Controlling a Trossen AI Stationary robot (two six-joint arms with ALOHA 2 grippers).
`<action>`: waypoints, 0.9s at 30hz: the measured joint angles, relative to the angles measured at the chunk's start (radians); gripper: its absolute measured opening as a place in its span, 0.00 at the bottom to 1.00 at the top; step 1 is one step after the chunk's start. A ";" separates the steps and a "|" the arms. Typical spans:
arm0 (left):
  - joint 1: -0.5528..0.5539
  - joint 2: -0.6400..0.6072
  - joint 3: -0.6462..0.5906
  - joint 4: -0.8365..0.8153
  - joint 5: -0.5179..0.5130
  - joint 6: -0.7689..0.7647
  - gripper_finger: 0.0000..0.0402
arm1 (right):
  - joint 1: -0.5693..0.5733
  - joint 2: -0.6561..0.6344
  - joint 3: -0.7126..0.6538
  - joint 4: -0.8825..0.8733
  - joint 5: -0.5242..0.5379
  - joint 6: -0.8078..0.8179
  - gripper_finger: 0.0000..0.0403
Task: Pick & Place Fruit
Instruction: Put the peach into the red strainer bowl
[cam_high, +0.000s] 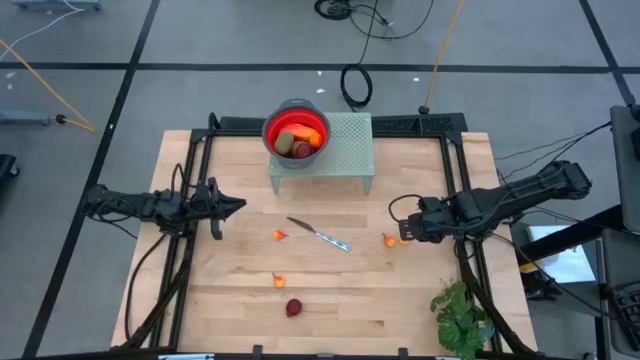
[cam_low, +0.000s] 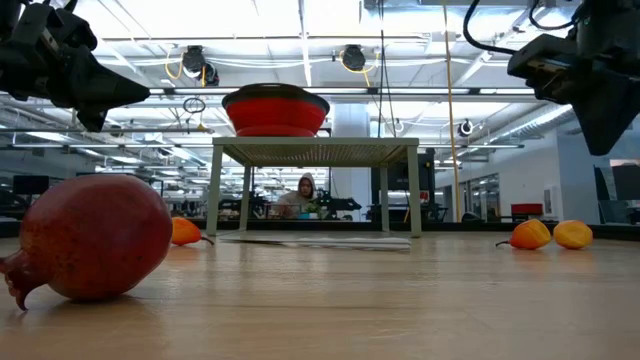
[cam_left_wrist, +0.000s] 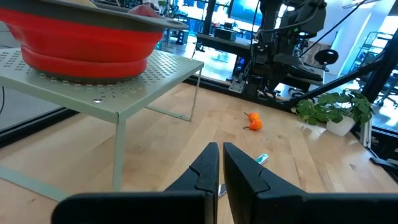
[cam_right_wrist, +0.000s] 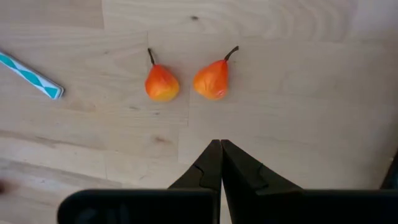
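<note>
Two small orange pear-shaped fruits (cam_right_wrist: 161, 83) (cam_right_wrist: 211, 79) lie side by side on the table, just ahead of my right gripper (cam_right_wrist: 221, 148), which hangs above them, shut and pointing steeply down. Two more small orange fruits (cam_high: 279, 235) (cam_high: 278, 281) and a dark red round fruit (cam_high: 293, 307) lie on the wood toward the table's near edge. Other fruit fills the red bowl (cam_high: 296, 132), which stands on a green perforated stand (cam_high: 345, 150). My left gripper (cam_high: 240, 207) waits at the table's left, shut and held level.
A thin knife (cam_high: 320, 234) with a striped handle lies mid-table between the fruits. A green leafy plant (cam_high: 462, 315) stands at the near right corner. Black frame rails run along both table sides. A small orange fruit and the dark red one lie between the knife and the near edge.
</note>
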 joint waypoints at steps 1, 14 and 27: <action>0.000 0.000 0.000 0.000 0.000 0.001 0.05 | 0.000 0.000 0.000 0.000 0.000 0.000 0.00; 0.000 0.000 0.000 0.000 0.000 0.006 0.05 | 0.000 0.003 0.000 -0.003 0.036 -0.006 0.06; 0.000 0.000 0.000 -0.047 0.000 0.016 0.05 | 0.000 0.003 0.000 -0.003 0.063 0.016 0.39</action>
